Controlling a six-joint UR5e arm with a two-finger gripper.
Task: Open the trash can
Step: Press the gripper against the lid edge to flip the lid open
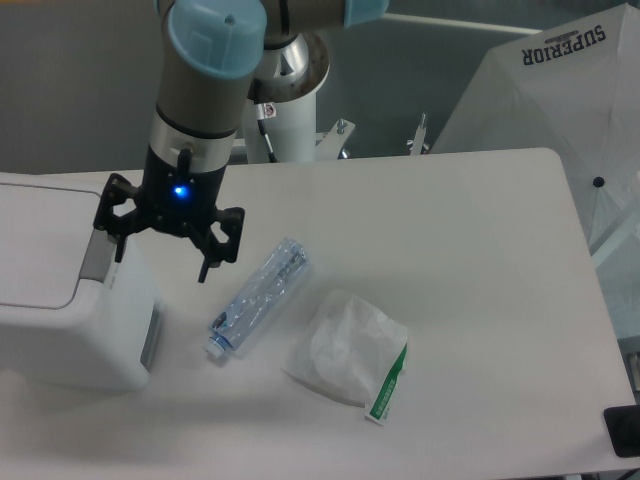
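Note:
The trash can is a large white boxy bin at the table's left edge, lid down, with a grey tab button on its right side. My gripper hangs open just right of and above that tab, its left finger over the bin's right edge and its right finger over the table. Nothing is between the fingers. A blue light glows on the gripper body.
A clear crushed plastic bottle lies on the table right of the gripper. A white plastic bag with green print lies further right. An open white umbrella stands beyond the table's right end.

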